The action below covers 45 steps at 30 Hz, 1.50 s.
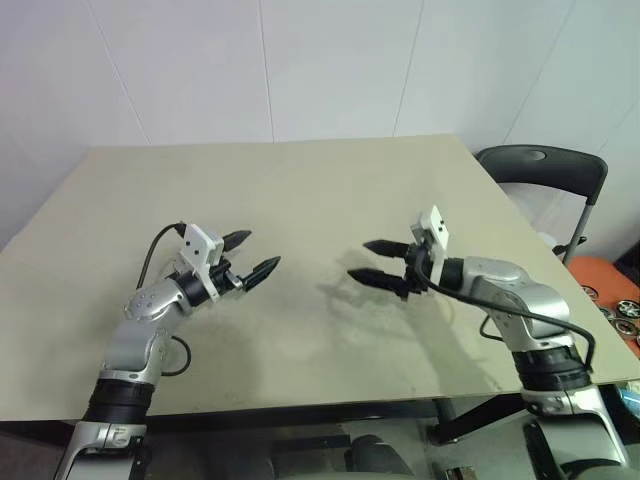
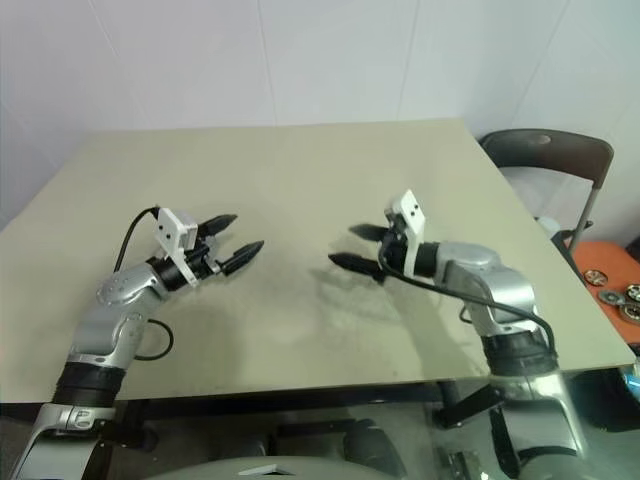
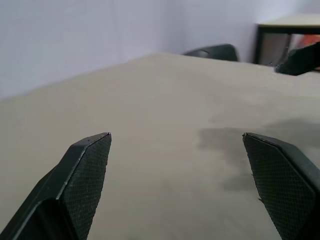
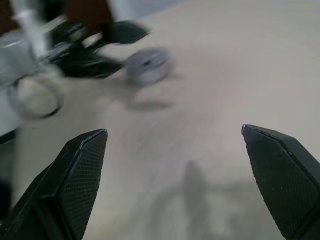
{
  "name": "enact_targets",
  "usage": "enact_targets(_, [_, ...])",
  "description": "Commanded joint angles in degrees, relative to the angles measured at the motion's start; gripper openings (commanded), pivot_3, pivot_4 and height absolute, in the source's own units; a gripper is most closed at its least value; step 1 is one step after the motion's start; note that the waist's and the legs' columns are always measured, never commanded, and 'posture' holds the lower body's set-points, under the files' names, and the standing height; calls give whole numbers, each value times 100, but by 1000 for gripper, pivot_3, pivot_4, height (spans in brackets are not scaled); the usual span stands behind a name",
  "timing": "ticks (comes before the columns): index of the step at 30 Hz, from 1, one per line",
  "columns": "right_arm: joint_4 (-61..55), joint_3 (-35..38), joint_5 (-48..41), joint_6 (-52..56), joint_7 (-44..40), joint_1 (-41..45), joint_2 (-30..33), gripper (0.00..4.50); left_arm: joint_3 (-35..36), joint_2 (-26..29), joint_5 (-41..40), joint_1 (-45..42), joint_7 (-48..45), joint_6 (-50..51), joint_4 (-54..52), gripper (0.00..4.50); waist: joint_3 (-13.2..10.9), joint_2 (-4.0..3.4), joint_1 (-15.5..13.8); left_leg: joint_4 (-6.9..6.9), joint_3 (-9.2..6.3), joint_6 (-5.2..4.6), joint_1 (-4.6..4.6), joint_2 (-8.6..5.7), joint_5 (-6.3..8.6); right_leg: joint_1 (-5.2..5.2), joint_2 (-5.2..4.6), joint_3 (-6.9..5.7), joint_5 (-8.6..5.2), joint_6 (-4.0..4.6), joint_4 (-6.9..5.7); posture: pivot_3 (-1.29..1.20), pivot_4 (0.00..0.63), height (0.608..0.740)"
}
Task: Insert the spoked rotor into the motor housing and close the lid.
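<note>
**Both jaws open over a nearly bare counter, parts off to the right**

My left hand [image 1: 262, 250] hangs just above the counter [image 1: 300, 180], on its near left side. It points across toward the middle. Its jaws stand wide apart and hold nothing. In my left wrist view the two black pads frame plain counter surface and a soft shadow.

My right hand [image 1: 358, 259] is on the near right side, just above the counter and pointing left. The two hands face each other across an open gap and are well apart. The right jaws are spread wide too, with nothing between them. My right wrist view looks along them at the left arm, which shows only as a blur.

Past the counter's far right corner stands a dark chair [image 1: 540, 165]. Below it, beside the counter's right edge, is an orange surface [image 2: 600, 262]. A few small round parts [image 2: 597, 279] lie on it, with dark rings and pale centres. These may be the pieces for the job, but they are too small for me to tell which is which. Both hands are well away from them.
</note>
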<state>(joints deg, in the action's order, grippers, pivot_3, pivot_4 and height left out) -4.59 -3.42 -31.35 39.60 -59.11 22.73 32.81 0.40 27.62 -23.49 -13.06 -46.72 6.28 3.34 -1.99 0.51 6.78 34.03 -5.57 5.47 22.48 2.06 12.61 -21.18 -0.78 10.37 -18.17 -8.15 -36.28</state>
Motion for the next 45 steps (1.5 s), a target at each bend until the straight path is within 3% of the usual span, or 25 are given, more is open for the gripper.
enact_targets(1, [-322,-189,-75,-53,-248,-50,19,4500,-129,102,213,67,-399,-430,-161,4488,-3,4,18,2,0,0,-1,1,0,0,1,0,-1,1,0,0,0,740])
enact_targets(6, [-5,-141,138,-143,266,108,-320,4500,-79,20,219,-14,-467,-523,-77,4488,-14,15,-3,23,0,0,-3,0,-1,10,0,2,-12,15,-2,0,0,740])
enact_targets(16, [120,77,222,-383,594,134,-386,4500,-63,-5,250,-213,-543,-661,-35,4488,-17,20,-141,16,0,-1,-1,0,0,6,0,1,4,5,-1,0,0,740])
enact_targets(45, [124,249,275,-1086,368,69,-225,4500,-65,-90,294,-681,-656,-558,335,4488,-17,20,-138,20,-2,-1,-5,0,-1,12,1,0,7,6,-6,0,0,740])
